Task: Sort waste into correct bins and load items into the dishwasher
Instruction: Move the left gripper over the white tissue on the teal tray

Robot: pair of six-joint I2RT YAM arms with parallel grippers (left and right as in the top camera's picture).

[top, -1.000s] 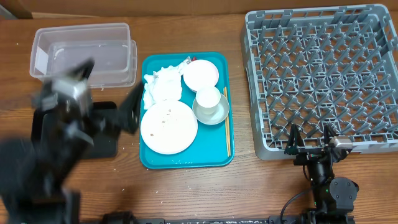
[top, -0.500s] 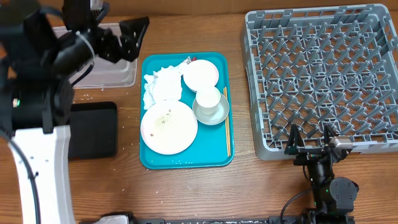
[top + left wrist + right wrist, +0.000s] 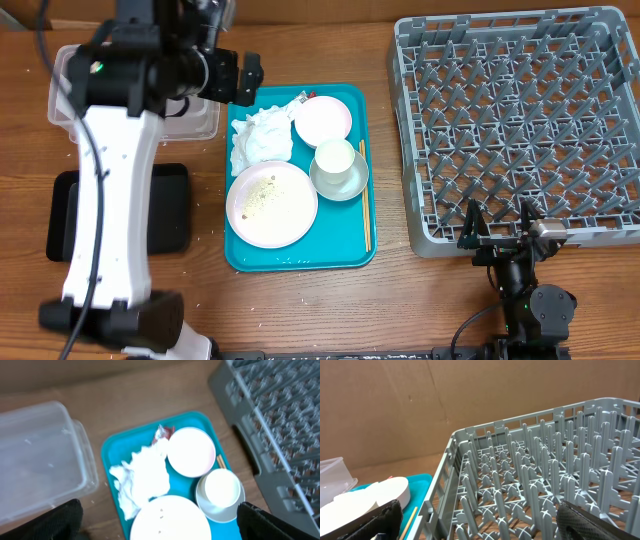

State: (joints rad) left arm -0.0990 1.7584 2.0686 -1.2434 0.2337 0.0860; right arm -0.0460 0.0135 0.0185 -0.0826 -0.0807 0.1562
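On the teal tray point(image 3: 350, 250) lie crumpled napkins point(image 3: 262, 137), a red-and-white wrapper point(image 3: 303, 98), a pale-pink plate point(image 3: 323, 120), a white cup point(image 3: 335, 158) inside the grey-green bowl point(image 3: 352, 187), a large white plate point(image 3: 271, 204) with rice grains point(image 3: 262, 195), and chopsticks point(image 3: 365, 210). My left gripper point(image 3: 238, 75) hangs open above the tray's back-left corner, holding nothing. The left wrist view looks down on the napkins point(image 3: 142, 480) and pink plate point(image 3: 191, 451). At the front edge of the dish rack point(image 3: 520, 120), my right gripper point(image 3: 497, 225) stands open and empty.
The clear tub point(image 3: 195, 115) sits at the back left, partly under my left arm. In front of it lies the black tray point(image 3: 170, 210). Crumbs dot the wooden table. The rack point(image 3: 545, 485) fills the right wrist view.
My left arm has come down from over the black tray to the back, and its gripper now hangs by the teal tray's back-left corner. The right arm has not moved.
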